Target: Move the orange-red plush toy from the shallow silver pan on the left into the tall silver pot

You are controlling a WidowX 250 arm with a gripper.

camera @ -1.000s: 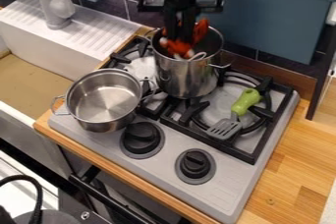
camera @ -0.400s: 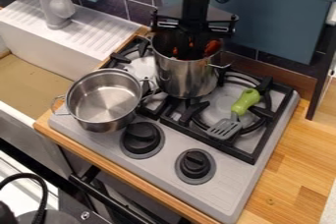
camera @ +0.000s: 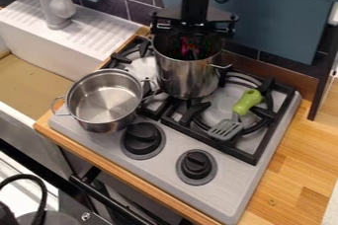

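My gripper point(camera: 192, 23) hangs at the top centre, right over the mouth of the tall steel pot point(camera: 187, 77), its lower part down inside the dark opening. Small reddish-pink bits of a thing point(camera: 190, 48) show in the pot under the gripper; whether the gripper touches it, I cannot tell. To the left and nearer the camera stands a wider, low steel pot point(camera: 105, 101) with nothing in it. A spatula point(camera: 245, 103) with a green handle and grey slotted head lies on the right burner.
Both pots stand on the grey stove point(camera: 231, 189), which has black grates and two black knobs point(camera: 196, 164). A white sink point(camera: 63, 46) with a grey-white faucet point(camera: 54, 4) is at the left. Blue panels point(camera: 277, 21) rise behind; wooden counter point(camera: 300, 169) lies at the right.
The red thing, earlier above and across the tall pot's rim at the gripper, is now down inside. The gripper has shifted lower and slightly right; both pots and the spatula have stayed put.
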